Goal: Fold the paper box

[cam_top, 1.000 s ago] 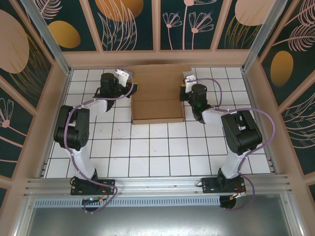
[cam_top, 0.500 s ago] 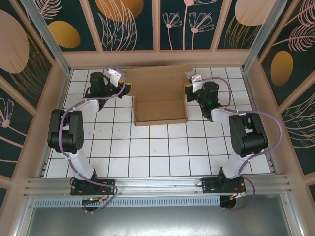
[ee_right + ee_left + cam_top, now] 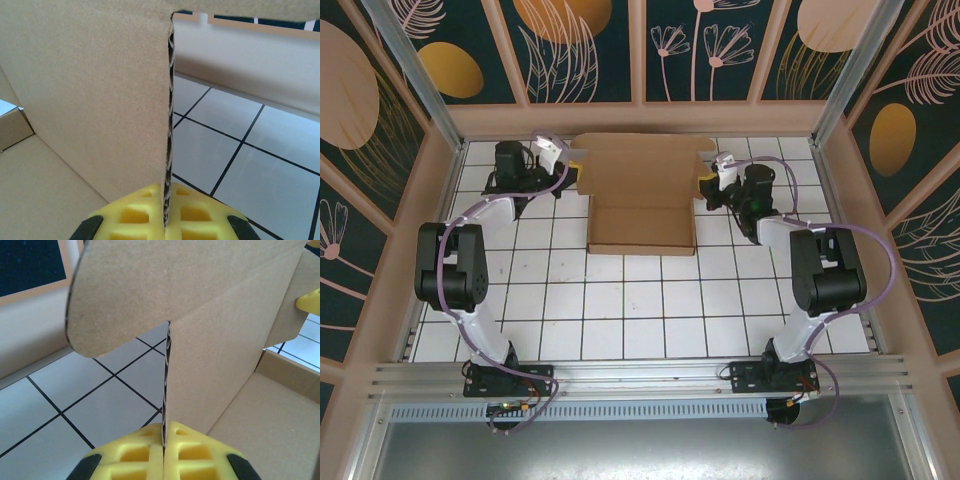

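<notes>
Plain brown cardboard paper box (image 3: 642, 200) is seemingly spreading wider than before. Left gripper (image 3: 572, 172) is now clamping its left flap and right gripper (image 3: 705, 185) its right, with both arms stretching outward.

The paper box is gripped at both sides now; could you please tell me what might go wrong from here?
1. The left gripper and right gripper each pinch only the thin edge of a side panel of the paper box; if the arms move unevenly, the cardboard may slip out, crease or tear.
2. The box sits close to the back wall; its rounded flap could catch there during folding.
</notes>
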`<move>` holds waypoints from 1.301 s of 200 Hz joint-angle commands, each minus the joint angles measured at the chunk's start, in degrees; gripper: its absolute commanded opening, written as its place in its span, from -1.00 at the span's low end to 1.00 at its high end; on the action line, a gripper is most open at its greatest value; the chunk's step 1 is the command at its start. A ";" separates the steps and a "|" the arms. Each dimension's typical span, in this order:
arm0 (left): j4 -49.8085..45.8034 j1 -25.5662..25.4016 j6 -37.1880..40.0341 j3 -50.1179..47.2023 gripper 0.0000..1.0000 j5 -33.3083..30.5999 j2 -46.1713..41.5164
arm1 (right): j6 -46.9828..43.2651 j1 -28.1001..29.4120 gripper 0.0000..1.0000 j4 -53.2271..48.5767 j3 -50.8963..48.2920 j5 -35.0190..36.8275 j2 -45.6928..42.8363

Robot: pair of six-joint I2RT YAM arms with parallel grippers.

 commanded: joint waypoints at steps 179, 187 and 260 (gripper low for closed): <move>25.80 -21.85 -48.71 -21.22 -0.68 -47.19 -7.66 | 20.66 24.50 -1.00 27.23 -11.82 54.01 -1.40; 26.71 -22.82 -49.68 -22.24 -0.66 -48.21 -7.75 | 21.29 24.63 -1.00 30.18 -13.49 52.98 -1.25; 37.44 -25.37 -58.41 -33.76 -0.61 -49.68 -10.35 | 23.65 29.48 -1.00 28.41 -17.00 57.71 -3.16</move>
